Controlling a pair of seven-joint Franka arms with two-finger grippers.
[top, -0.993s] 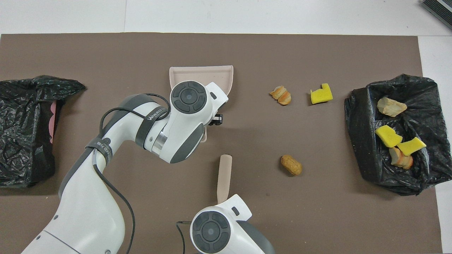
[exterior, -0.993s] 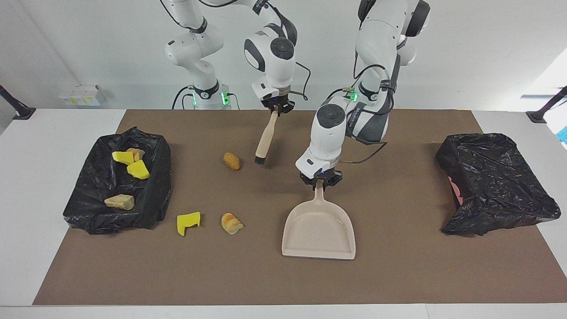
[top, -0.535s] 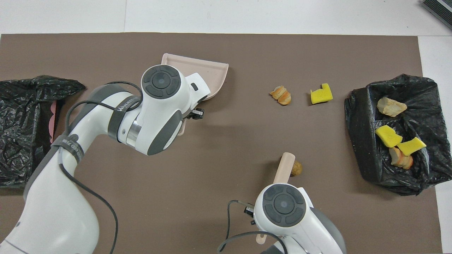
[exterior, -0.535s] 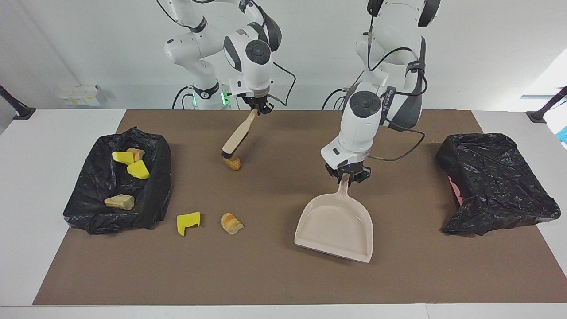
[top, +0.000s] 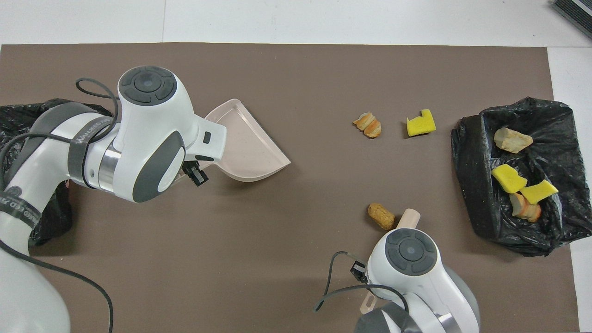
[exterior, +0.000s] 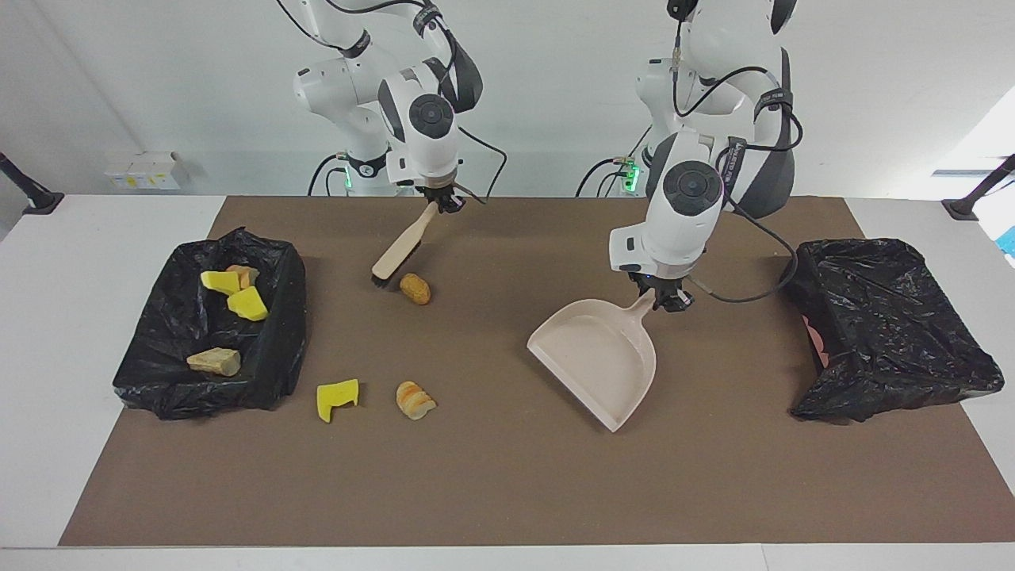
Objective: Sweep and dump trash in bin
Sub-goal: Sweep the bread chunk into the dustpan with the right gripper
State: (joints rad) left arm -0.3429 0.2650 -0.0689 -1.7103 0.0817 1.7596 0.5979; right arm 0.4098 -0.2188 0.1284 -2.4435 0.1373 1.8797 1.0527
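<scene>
Going across the facing view, clock directions read on that view with twelve toward the robots

At the right arm's end: bin (exterior: 212, 333) lined in black plastic, rim open, holding four pieces of trash (exterior: 235, 295) — two yellow sponge chunks and two tan bread-like ones

Just off the bin's five o'clock corner on the brown mat (exterior: 492, 492): yellow scrap (exterior: 337, 398), then striped bread piece (exterior: 415, 399) beside it, apart from each other; open mat at their six o'clock down to the edge

At eleven o'clock of mat centre: right gripper (exterior: 441, 200) pinched tight on the handle of the brush (exterior: 400, 248), bristles low at seven o'clock, beside the oval bread roll (exterior: 415, 288); contact cannot be told

Wide bare mat between roll and dustpan (exterior: 600, 357)

Left gripper (exterior: 664, 296) clamped on the dustpan handle, pan raised and tilted, mouth toward seven o'clock

At the left arm's end: second black bag (exterior: 884, 325), close to the mat edge
</scene>
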